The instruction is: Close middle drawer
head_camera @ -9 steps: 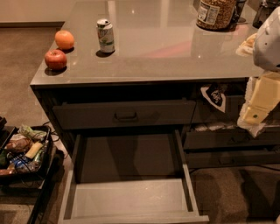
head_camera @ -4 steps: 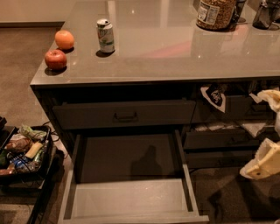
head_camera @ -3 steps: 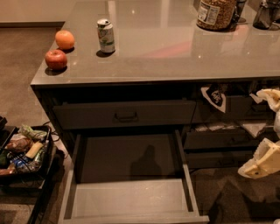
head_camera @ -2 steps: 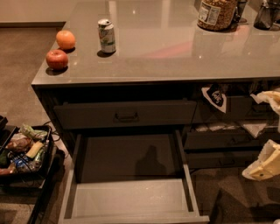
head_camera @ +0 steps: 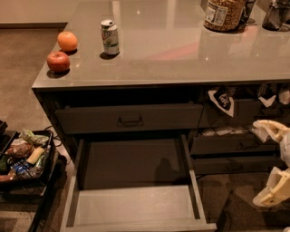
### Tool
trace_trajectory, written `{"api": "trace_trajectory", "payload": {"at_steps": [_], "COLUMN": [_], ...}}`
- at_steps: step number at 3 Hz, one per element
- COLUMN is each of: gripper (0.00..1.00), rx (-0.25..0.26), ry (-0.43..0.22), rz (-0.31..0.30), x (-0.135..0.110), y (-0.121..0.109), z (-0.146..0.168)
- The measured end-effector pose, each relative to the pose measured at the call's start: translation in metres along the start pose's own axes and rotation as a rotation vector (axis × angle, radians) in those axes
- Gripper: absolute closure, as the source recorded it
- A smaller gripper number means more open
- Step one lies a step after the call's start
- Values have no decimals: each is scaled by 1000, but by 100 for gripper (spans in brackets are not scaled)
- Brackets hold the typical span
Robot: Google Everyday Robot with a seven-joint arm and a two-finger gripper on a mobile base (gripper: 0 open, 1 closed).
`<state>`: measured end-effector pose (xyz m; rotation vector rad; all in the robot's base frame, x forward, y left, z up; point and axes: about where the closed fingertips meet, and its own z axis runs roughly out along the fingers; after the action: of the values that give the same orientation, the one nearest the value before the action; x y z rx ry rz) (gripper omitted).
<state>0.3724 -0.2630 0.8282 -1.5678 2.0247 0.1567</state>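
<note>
The middle drawer (head_camera: pixel 131 204) is pulled far out toward me at the bottom centre. Its paler grey inner floor shows, and its front lies along the lower frame edge. Nothing is seen inside it. Above it is another grey drawer (head_camera: pixel 130 118) with a small dark handle, pushed in. My gripper (head_camera: pixel 273 162) is at the far right edge, to the right of the open drawer and apart from it. Its cream fingers (head_camera: pixel 268 127) stand spread, with nothing between them.
On the countertop (head_camera: pixel 181 50) are a red apple (head_camera: pixel 58 61), an orange (head_camera: pixel 67 41), a soda can (head_camera: pixel 110 37) and a jar (head_camera: pixel 224 13). A black tray (head_camera: pixel 27 156) of snack packs sits on the floor at the left. Drawers (head_camera: pixel 235 145) on the right hold packets.
My arm has dropped from countertop height at the right to low beside the right-hand drawers, shifting only slightly in the last second. The middle drawer stays open.
</note>
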Motion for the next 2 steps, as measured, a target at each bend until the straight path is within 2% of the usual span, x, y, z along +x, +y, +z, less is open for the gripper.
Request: {"api": "trace_trajectory", "payload": {"at_steps": [1,2], "gripper": [0,0], "rx": [-13,11], "ry": [-25,-51], "rz": [42,127], "x": [17,33], "y": [15,31], "z": [23,47]}}
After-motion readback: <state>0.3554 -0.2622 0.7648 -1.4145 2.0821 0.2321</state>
